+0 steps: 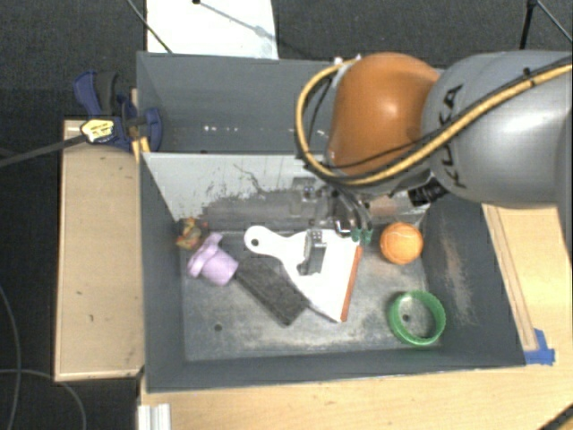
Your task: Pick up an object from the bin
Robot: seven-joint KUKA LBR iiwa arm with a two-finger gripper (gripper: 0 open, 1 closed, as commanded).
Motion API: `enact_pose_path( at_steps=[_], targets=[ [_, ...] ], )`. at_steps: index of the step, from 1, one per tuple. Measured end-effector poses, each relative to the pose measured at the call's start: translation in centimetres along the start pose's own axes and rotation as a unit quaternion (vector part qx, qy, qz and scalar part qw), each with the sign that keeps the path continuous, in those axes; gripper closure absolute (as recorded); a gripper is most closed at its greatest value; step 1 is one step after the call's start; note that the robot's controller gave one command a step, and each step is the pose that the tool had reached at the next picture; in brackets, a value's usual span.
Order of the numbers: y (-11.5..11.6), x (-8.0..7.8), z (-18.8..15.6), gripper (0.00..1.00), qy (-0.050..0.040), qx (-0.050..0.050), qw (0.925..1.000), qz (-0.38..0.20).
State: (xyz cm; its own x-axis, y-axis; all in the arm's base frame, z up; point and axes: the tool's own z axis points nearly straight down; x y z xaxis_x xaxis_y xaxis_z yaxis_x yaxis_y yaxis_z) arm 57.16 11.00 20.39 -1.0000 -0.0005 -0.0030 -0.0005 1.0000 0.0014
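White scraper (pixel 333 280): a flat white tool in the middle of the bin floor. Its rounded handle points left and its broad blade points to the lower right. An orange strip runs down the blade's right edge.
Gripper (pixel 318 251): down over the scraper where handle meets blade, with a grey metal part of it low against the white surface. Whether it is parted or clamped cannot be told, nor whether it grips the scraper.
Scraper relative to gripper: directly beneath, the handle reaching out to its left and the blade to its lower right.
Dark grey block (pixel 273 291): a long, rough slab lying slantwise just left of the blade and against its edge, below the handle.
Orange ball (pixel 401 243): on the floor to the right of the gripper, close to the orange strip but apart from it.
Green ring (pixel 416 318): flat on the floor near the bin's lower right corner, below the ball.
Lilac piece (pixel 212 264): a small stubby plastic shape left of the block, apart from the handle.
Small brown-yellow thing (pixel 188 234): just above the lilac piece, by the left wall; too small to name.
Arm (pixel 510 124): reaches in from the right, with an orange dome cover (pixel 380 106) and looped cables above the gripper, hiding the bin's back right.
Bin (pixel 161 267): grey metal, floor scuffed.
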Motion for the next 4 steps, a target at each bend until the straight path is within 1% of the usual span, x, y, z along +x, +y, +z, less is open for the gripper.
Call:
enact_pose_path(
  at_steps=[1, 2, 3, 4],
  targets=[
    [-0.8, -0.4, 5.8, 0.0, -0.003, 0.0, 0.9999, -0.015],
    [-0.8, 0.4, 8.9, 0.0, 0.002, 0.001, 0.9986, 0.053],
    [-0.5, -0.2, 10.6, 0.0, 0.0008, 0.0, 0.9967, 0.081],
    [-0.5, -0.1, 11.0, 0.0, 0.0004, 0.0, 0.9988, 0.049]
  ],
)
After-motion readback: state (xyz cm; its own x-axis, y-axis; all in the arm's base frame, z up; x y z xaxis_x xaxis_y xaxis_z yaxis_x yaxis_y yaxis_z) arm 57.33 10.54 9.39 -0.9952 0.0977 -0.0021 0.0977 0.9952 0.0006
